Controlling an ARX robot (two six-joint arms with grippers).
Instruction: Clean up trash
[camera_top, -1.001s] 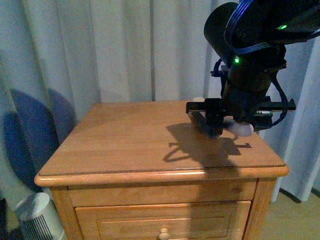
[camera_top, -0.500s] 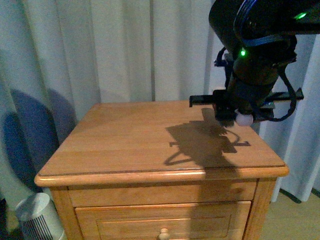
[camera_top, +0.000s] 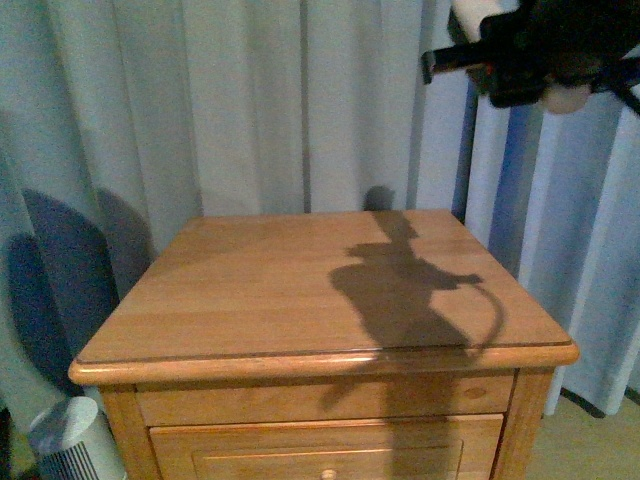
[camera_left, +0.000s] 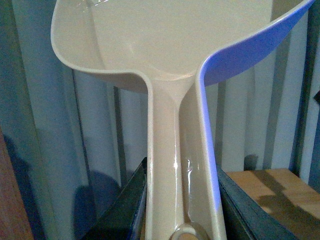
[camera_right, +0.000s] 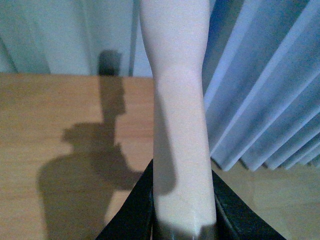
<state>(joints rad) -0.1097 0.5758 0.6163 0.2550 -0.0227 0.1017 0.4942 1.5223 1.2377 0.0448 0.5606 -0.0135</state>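
Observation:
No small white paper wad shows in any view. My left gripper (camera_left: 182, 210) is shut on the handle of the pinkish dustpan (camera_left: 170, 50). It holds the pan up in front of the curtain, with its scoop away from the wrist. This arm is out of the front view. My right gripper (camera_right: 182, 210) is shut on the pale brush (camera_right: 177, 100) handle. In the front view the right gripper (camera_top: 520, 70) is high at the top right, well above the nightstand (camera_top: 250, 290), with the brush end (camera_top: 565, 97) just showing.
The wooden nightstand top carries only the arm's shadow (camera_top: 410, 290). A drawer (camera_top: 350, 445) is below its front edge. Pale curtains (camera_top: 250, 100) hang behind and to the right. A white ribbed appliance (camera_top: 70, 440) stands on the floor at the lower left.
My right arm has lifted the brush from just above the nightstand's right side up to the top right corner of the front view. Its shadow on the top has shifted.

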